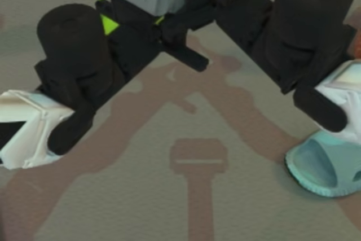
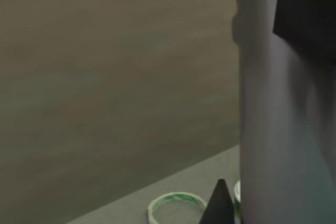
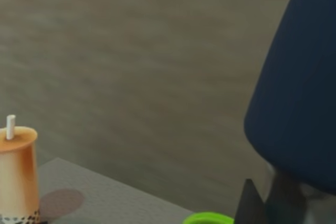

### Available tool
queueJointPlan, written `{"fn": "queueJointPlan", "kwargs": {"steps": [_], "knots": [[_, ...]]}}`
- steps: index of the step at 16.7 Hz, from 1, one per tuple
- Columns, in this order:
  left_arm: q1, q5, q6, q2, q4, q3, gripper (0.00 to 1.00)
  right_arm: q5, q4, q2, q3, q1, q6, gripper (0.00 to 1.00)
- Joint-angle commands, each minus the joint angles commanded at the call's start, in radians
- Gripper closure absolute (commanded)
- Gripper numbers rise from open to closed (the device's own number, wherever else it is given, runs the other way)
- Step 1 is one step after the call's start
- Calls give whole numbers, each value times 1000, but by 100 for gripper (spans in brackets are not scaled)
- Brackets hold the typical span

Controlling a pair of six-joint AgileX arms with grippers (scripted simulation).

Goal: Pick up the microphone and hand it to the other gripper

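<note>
Both arms meet high over the tabletop (image 1: 237, 196); microphone (image 3: 294, 87) sits right against the right pincer (image 1: 194, 1), whose grip I cannot tell; left pincer (image 1: 169, 38) likewise.

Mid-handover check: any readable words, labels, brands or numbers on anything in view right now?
None: no readable text in any view.
Microphone: plain navy head, no marking.
Bubble tea cup: no label visible.
Tape roll: green pattern only, no letters.
Teal slipper: no brand visible.
Left gripper and right gripper: no markings.
</note>
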Motion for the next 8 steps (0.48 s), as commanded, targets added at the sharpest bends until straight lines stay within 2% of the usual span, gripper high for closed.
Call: {"fn": "queueJointPlan", "kwargs": {"steps": [8], "knots": [[0, 0, 0, 0, 0, 0, 100, 0, 0, 0, 0, 0, 0, 83]]}}
